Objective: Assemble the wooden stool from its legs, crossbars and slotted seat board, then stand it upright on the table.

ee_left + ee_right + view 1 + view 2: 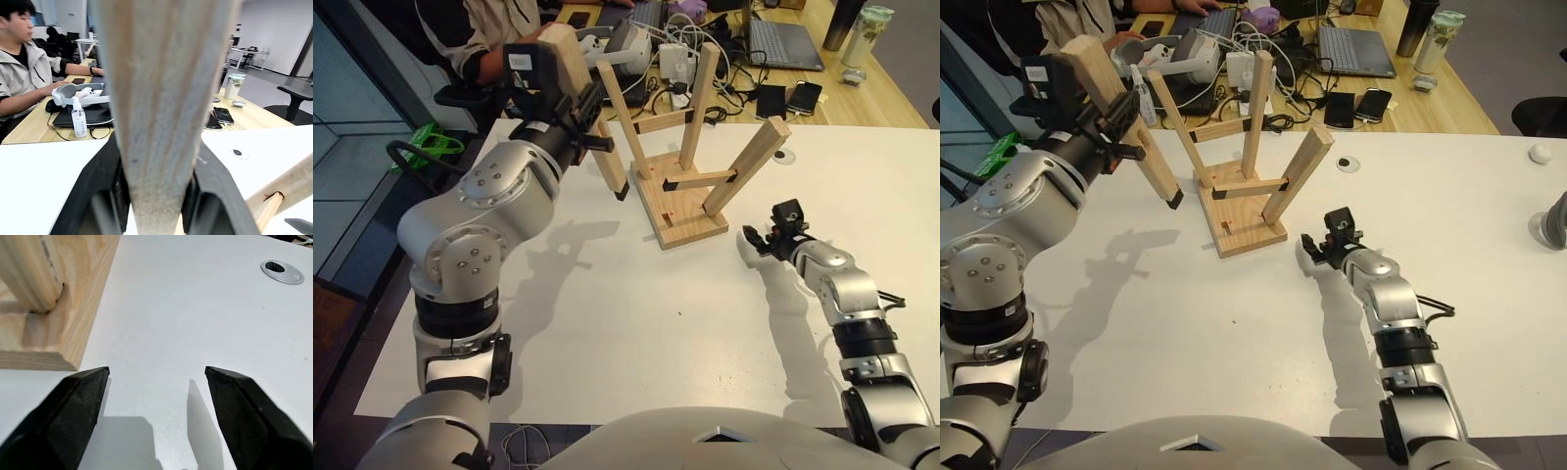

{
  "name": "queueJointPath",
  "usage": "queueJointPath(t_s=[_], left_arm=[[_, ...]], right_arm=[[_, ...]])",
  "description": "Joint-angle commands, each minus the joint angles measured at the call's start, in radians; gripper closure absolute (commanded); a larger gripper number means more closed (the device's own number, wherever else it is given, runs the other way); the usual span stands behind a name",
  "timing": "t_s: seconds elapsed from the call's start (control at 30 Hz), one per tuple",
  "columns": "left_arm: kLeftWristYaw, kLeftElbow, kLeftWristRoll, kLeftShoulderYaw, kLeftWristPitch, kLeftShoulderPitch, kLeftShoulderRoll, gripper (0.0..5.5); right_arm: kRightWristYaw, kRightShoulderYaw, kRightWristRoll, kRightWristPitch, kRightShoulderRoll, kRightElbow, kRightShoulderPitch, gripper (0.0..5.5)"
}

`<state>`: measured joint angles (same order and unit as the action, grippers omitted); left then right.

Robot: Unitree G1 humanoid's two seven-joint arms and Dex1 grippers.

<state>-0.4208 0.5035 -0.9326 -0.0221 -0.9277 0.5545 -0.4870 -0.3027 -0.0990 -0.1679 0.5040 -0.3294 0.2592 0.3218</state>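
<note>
Behind your white table (pixel 607 323) runs a cluttered desk (pixel 871 93). Your stool (pixel 693 108) is upside down. The seat (pixel 680 231) lies flat on the table, so its slots face up. Three legs (pixel 744 166) stand in it, the back two tied by a crossbar, the third with a crossbar jutting free. Your left gripper (pixel 592 122) is clamped on the fourth leg (pixel 609 166) and holds it tilted, lower end just off the seat's left corner. That looks like lining up for the last slot. Your right gripper (pixel 752 240) hovers low over the table just beside the seat's right corner. Its jaws are spread wide and empty, well placed to steady the seat when you push that leg home.
</note>
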Motion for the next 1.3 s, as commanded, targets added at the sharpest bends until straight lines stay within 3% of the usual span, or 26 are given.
queueJointPath(t_s=[0.03, 0.37, 0.8, 1.0, 1.3], left_arm=[[0.026, 0.015, 0.067, 0.009, -0.024, 0.006, 0.025, 4.48], [0.086, 0.013, 0.177, -0.017, -0.048, 0.015, 0.083, 4.48], [0.150, 0.018, 0.309, -0.098, -0.046, -0.044, 0.098, 4.48], [0.048, 0.071, 0.286, -0.263, 0.018, -0.212, 0.317, 4.48], [0.063, 0.068, 0.364, -0.264, 0.065, -0.225, 0.347, 4.48]], right_arm=[[-0.001, -0.002, 0.036, -0.067, 0.041, 0.118, 0.089, 1.83], [-0.039, 0.061, 0.006, -0.106, 0.102, 0.140, 0.183, 1.83], [-0.091, 0.040, -0.004, 0.021, 0.095, -0.085, 0.066, 1.83], [-0.056, 0.095, -0.018, 0.073, 0.087, -0.153, 0.041, 1.83], [-0.103, 0.058, -0.104, 0.206, 0.153, -0.285, 0.070, 1.83]])
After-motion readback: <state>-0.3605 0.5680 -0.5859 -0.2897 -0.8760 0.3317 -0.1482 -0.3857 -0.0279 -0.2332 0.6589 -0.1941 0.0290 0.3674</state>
